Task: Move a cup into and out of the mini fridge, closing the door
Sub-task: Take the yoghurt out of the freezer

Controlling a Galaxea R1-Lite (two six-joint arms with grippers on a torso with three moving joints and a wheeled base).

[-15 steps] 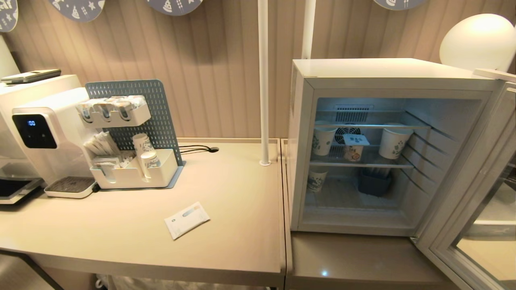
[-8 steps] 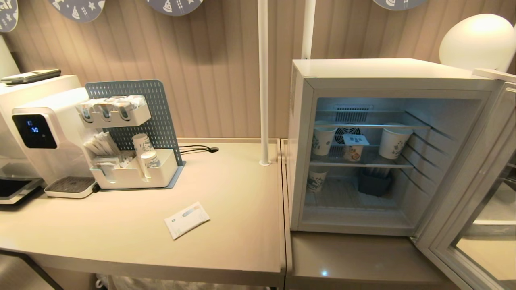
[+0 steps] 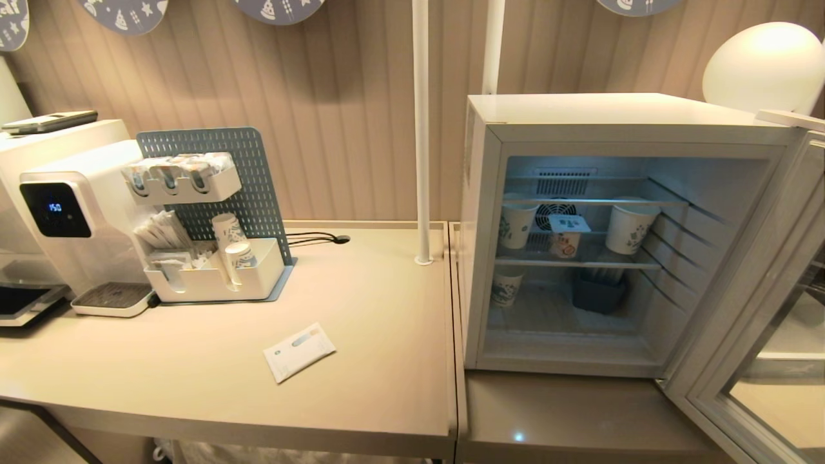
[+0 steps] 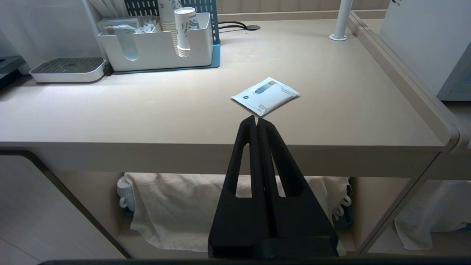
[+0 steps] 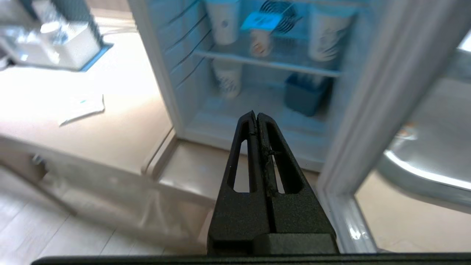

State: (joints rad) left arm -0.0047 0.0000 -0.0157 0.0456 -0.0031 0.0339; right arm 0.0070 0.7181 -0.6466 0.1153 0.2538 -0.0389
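The right gripper (image 5: 256,117), a pair of black slotted fingers pressed flat together and grasping nothing, is hanging in front of the open mini fridge (image 3: 480,258), a boxy white countertop unit lit from inside, and is pointing toward its lower compartment. Ahead of it and higher up, on the middle clear shelf (image 3: 573,263), the cup (image 3: 566,237), a small white tapered plastic yogurt cup with a wide flanged sealed rim and an orange-brown picture, is standing upright in front of the round fan, between two taller patterned paper cups (image 3: 630,227) and well apart from the gripper.

That cup is probably light and fairly stiff, though its thin wall may dent under a hard squeeze and its smooth taper may slip. The safest hold looks to be around the body just under the flange, so the rim catches on the fingers.

The door (image 3: 741,309), a pale grey frame around glass, is standing swung wide at the near right.

The left gripper (image 4: 256,121), likewise clenched and empty, is sitting parked near the front edge of the beige counter (image 4: 184,110).
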